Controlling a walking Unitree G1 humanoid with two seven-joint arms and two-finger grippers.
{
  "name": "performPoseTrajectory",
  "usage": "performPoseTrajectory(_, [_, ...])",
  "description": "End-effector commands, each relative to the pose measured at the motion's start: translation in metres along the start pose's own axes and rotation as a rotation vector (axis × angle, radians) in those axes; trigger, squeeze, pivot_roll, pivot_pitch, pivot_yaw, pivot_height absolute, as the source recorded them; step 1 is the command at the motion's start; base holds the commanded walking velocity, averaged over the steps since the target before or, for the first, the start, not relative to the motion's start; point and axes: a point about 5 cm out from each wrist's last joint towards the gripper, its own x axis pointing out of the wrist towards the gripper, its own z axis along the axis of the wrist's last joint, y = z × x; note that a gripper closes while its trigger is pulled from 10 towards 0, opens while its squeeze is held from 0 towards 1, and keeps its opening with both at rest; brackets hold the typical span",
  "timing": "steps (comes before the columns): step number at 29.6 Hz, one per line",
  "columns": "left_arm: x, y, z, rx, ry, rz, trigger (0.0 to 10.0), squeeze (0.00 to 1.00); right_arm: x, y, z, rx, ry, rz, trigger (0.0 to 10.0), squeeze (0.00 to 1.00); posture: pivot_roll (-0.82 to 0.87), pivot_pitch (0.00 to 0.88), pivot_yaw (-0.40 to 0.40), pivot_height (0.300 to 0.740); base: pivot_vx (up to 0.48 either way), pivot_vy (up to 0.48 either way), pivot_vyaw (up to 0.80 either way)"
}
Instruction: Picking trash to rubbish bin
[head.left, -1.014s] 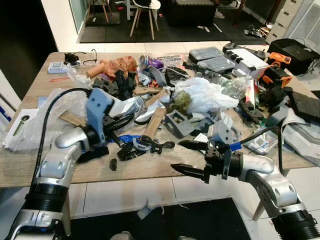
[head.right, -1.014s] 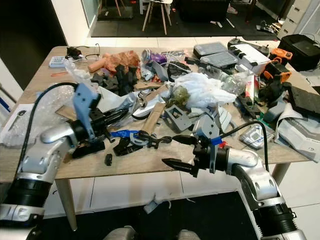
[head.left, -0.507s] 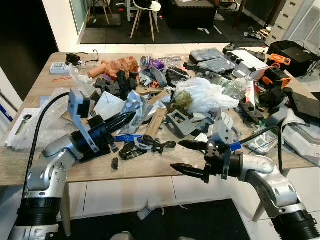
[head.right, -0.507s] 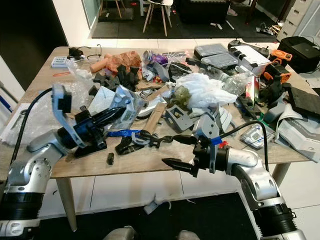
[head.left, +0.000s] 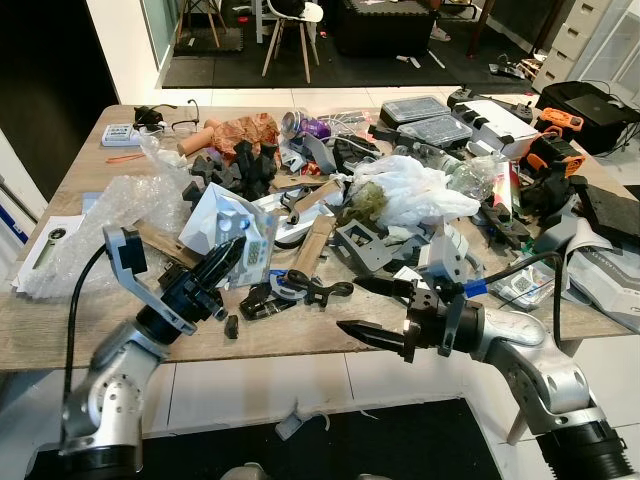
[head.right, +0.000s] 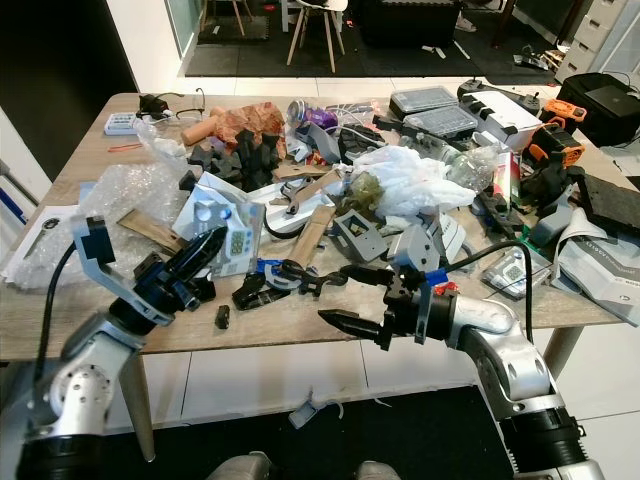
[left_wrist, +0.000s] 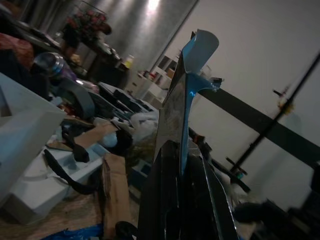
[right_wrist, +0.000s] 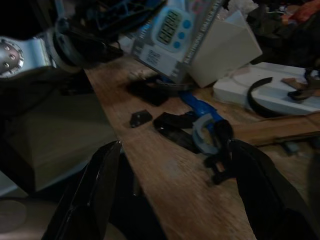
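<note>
A wooden table (head.left: 300, 340) heaped with clutter stands before a tiled floor. At its 8 o'clock edge the left gripper (head.left: 222, 262), fingers clenched on a timer blister pack (head.left: 248, 240), has drawn back from the pile over the last second, lifting the pack clear; the trash looks secured and ready for carrying. At 5 o'clock the right gripper (head.left: 372, 310) hovers as before, fingers spread, empty. The rubbish bin's place cannot be told; the wrist views are dim.
</note>
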Motion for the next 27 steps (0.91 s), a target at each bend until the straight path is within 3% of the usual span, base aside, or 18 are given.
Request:
performPoseTrajectory(1, [0.001, -0.003, -0.010, 0.001, 0.021, 0.031, 10.0, 0.00, 0.002, 0.003, -0.001, 0.015, -0.009, 0.007, 10.0, 0.00, 0.00, 0.000, -0.021, 0.740, 0.000, 0.000, 0.00])
performPoseTrajectory(3, [0.002, -0.003, -0.019, 0.015, 0.065, 0.045, 10.0, 0.00, 0.003, 0.003, -0.002, 0.018, -0.010, 0.006, 10.0, 0.00, -0.01, 0.000, -0.022, 0.740, 0.000, 0.000, 0.00])
performPoseTrajectory(13, [0.011, -0.001, -0.023, 0.052, 0.055, 0.072, 10.0, 0.00, 0.003, -0.006, -0.001, 0.079, -0.099, -0.071, 10.0, 0.00, -0.01, 0.000, -0.018, 0.740, 0.000, 0.000, 0.00])
performPoseTrajectory(27, [0.016, -0.003, -0.028, 0.089, 0.100, 0.050, 10.0, 0.00, 0.002, -0.006, -0.004, 0.078, -0.074, -0.074, 10.0, 0.00, 0.00, 0.000, -0.024, 0.740, -0.350, 0.000, 0.00])
